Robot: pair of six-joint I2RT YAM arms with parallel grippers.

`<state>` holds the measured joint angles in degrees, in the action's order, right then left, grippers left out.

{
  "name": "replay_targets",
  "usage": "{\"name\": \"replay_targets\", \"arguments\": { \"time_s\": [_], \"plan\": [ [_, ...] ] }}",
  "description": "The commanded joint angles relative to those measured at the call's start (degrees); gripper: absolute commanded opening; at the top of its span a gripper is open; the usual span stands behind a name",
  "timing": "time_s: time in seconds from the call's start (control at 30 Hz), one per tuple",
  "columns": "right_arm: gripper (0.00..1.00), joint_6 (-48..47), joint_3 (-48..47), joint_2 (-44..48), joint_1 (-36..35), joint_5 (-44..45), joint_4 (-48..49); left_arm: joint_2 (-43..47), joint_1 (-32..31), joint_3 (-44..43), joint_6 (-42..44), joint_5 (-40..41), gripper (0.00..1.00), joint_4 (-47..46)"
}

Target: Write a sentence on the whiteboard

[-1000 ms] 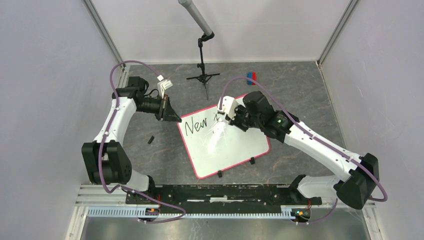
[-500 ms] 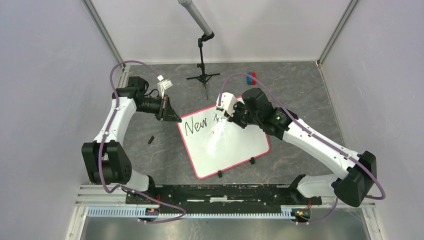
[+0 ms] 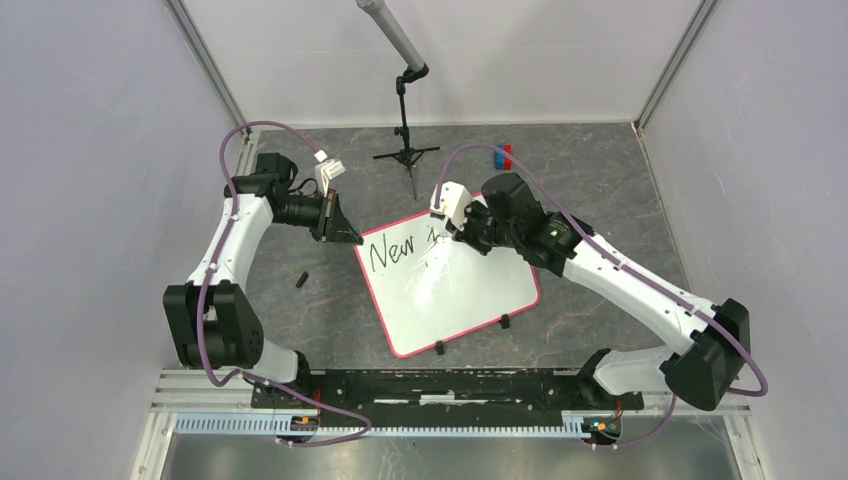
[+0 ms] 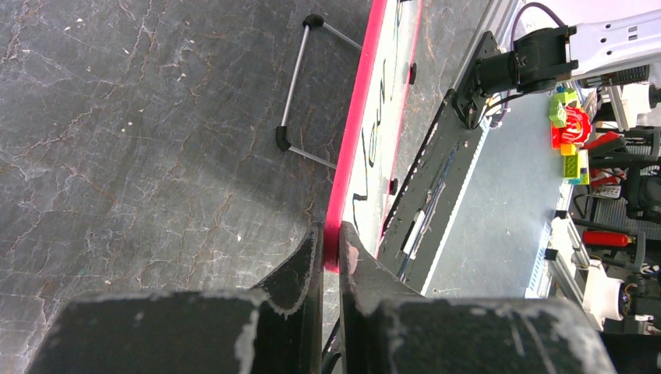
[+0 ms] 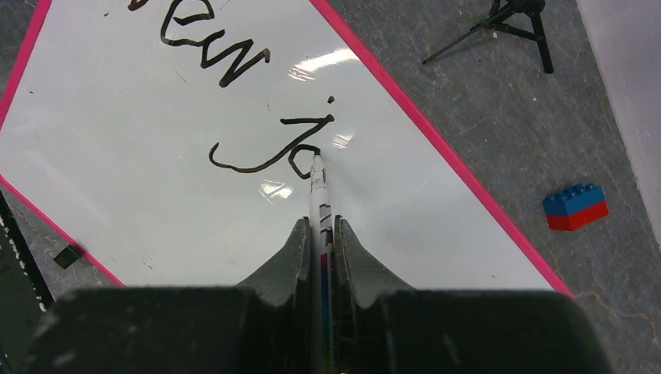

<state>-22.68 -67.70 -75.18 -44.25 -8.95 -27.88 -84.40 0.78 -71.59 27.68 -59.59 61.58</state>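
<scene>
One finished word, "New", and the start of a second made up the sentence [image 5: 257, 164] as I saw it: a dotted "j" and a half-closed "o" in black, written along the far part of the whiteboard [image 3: 460, 300]. The whiteboard stood tilted on the table [image 3: 600, 180], its far edge held up by a wire stand, turned at a slant near the middle. The marker [image 5: 319, 195] had its tip touching the board right at the open loop of the "o". The right gripper [image 5: 319, 226] had its fingers pressed onto the marker's barrel from both sides, just behind the tip. On the other side, the left gripper [image 4: 329, 234] was pinched on the pink rim at the board's left corner, with the rim running between its two fingers. Past the tip I had bare white surface up to the rim on the far right edge. A wider white stretch lay below the writing toward the near edge, where two black clips [image 3: 439, 348] sat on the rim. Beyond the far right rim a blue-and-red brick [image 5: 575, 206] lay on the table, apart from the board. A tripod stand [image 3: 408, 155] stood just beyond the far edge. A small black piece [image 3: 301, 279] lay on the table left of the board, near it but not touching.
</scene>
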Motion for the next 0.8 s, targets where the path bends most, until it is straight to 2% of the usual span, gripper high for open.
{"name": "replay_targets", "arguments": {
  "time_s": [0.0, 0.27, 0.77],
  "plan": [
    [0.00, 0.5, -2.3, -1.0, -0.4, -0.6, 1.3, -0.7, -1.6, 0.5, 2.1, 0.4, 0.03, 0.4],
    [0.00, 1.6, -3.1, 1.7, -0.8, -2.9, 1.0, -0.4, -1.6, 0.7, 2.1, 0.5, 0.02, 0.4],
    [0.00, 0.9, -0.4, 4.6, 1.1, -0.7, 1.7, -0.6, -1.7, 0.4, 1.9, 0.4, 0.03, 0.4]
  ]
}}
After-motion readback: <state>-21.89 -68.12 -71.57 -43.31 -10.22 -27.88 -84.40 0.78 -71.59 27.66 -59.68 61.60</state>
